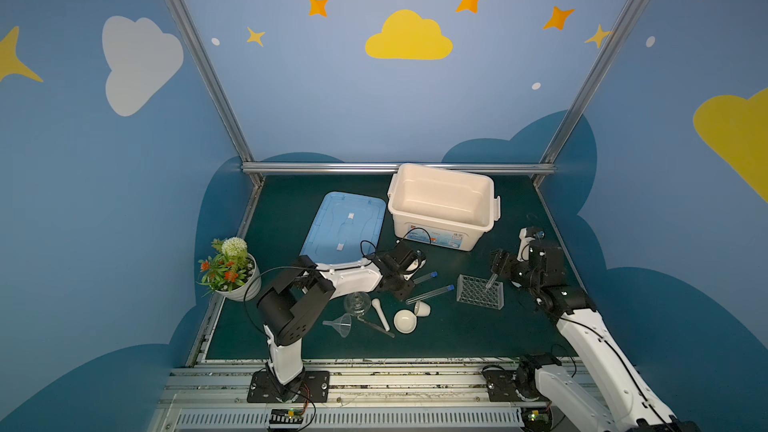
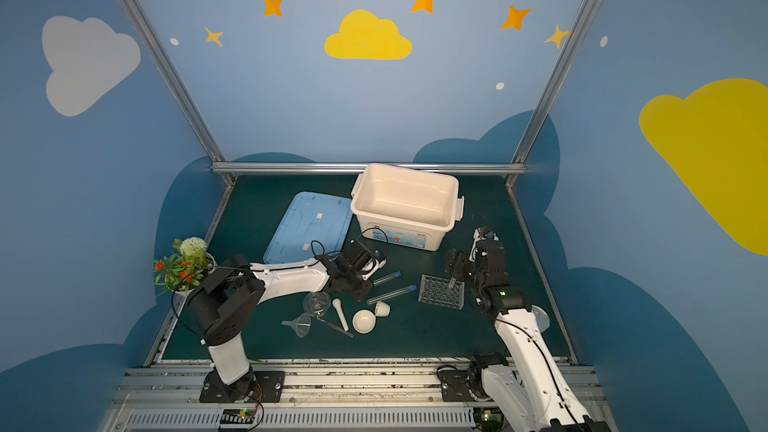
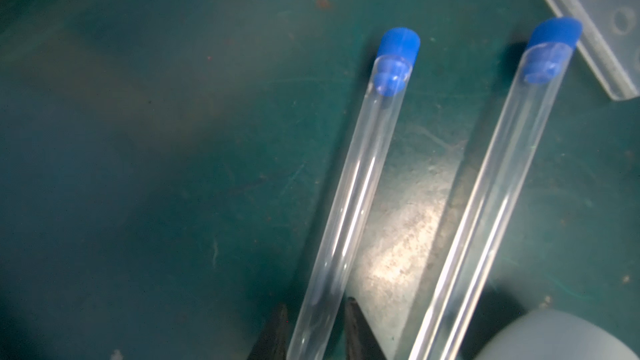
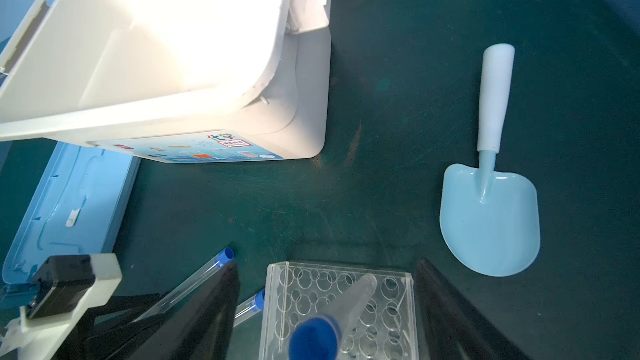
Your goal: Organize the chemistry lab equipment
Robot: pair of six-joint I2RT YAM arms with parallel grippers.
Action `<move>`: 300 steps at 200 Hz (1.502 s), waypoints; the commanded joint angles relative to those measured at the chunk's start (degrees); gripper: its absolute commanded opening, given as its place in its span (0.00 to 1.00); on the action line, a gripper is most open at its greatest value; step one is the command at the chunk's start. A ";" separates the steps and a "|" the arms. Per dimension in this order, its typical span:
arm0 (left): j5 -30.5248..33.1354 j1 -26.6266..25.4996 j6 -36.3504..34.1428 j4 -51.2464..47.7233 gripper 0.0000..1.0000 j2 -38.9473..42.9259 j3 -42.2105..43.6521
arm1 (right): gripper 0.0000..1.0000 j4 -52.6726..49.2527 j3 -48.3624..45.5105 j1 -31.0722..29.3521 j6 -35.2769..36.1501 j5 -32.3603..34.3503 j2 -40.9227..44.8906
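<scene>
On the green table mat [image 1: 457,338], the left gripper [image 3: 317,332] brackets a lying blue-capped test tube [image 3: 349,195] near its closed end, jaws narrow, contact not discernible; the right gripper [image 4: 327,271] stands wide; the tube is likely light, slick and brittle: grip the barrel gently

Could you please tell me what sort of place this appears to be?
Probably a robot test booth, not a real lab: cloud-painted walls, a metal frame, and bolted-down arms beside test tubes on a green mat.
</scene>
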State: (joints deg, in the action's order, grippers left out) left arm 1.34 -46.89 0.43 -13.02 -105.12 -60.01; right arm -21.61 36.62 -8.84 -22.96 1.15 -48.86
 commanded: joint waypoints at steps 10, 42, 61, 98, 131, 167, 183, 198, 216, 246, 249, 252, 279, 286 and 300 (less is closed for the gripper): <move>-1.43 -0.03 0.20 -2.44 0.25 -2.94 0.37 | 0.80 0.60 -0.03 0.31 -0.41 -0.27 0.93; -2.04 -0.04 0.63 -2.45 0.24 -3.25 0.07 | 0.80 0.37 -0.07 0.49 -0.28 -0.27 1.27; -2.29 -0.03 0.55 -2.87 0.24 -3.76 -0.24 | 0.80 0.32 0.03 0.59 -0.16 -0.36 1.57; -2.31 0.14 0.66 -4.01 0.22 -4.98 -0.60 | 0.80 -0.02 0.19 0.81 -0.09 -0.62 1.81; -2.71 0.23 0.98 -3.85 0.18 -5.10 -0.63 | 0.80 -0.02 0.09 0.97 -0.20 -0.96 1.80; -3.17 0.31 1.33 -2.99 0.16 -4.27 -0.72 | 0.80 -0.06 0.46 1.19 -0.38 -1.62 2.01; -3.55 0.30 1.46 -2.56 0.15 -3.63 -0.80 | 0.80 0.07 0.77 1.19 -0.38 -2.19 1.98; -3.94 0.42 1.57 -2.12 0.15 -2.91 -0.90 | 0.80 -0.01 1.13 1.19 -0.45 -2.83 1.80; -4.38 0.49 1.69 -1.74 0.15 -1.65 -0.81 | 0.80 0.16 1.60 1.20 -0.48 -4.12 1.66; -4.28 0.53 1.60 -1.36 0.15 1.02 -0.81 | 0.80 0.34 3.52 1.19 -0.70 -7.69 1.40; -4.31 0.50 1.60 -1.32 0.15 1.28 -0.75 | 0.80 0.30 3.66 1.19 -0.69 -8.01 1.29; -4.25 0.53 1.60 -1.23 0.15 1.66 -0.73 | 0.80 0.21 3.83 1.19 -0.75 -8.34 1.31; -3.77 0.51 1.53 -0.94 0.15 4.55 -0.45 | 0.80 -0.02 5.46 1.11 -1.48 -11.20 0.91; -3.65 0.45 1.36 -1.00 0.15 5.28 -0.51 | 0.80 0.14 5.94 1.01 -1.65 -12.10 0.87; -3.54 0.49 1.08 -0.97 0.15 6.62 -0.56 | 0.80 0.22 7.13 0.76 -2.01 -13.49 0.62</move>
State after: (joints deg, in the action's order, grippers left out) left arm -1.74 -46.30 1.76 -13.69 -102.15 -60.60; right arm -21.65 40.91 -7.92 -23.99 -8.34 -47.94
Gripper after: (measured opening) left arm 0.152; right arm 0.797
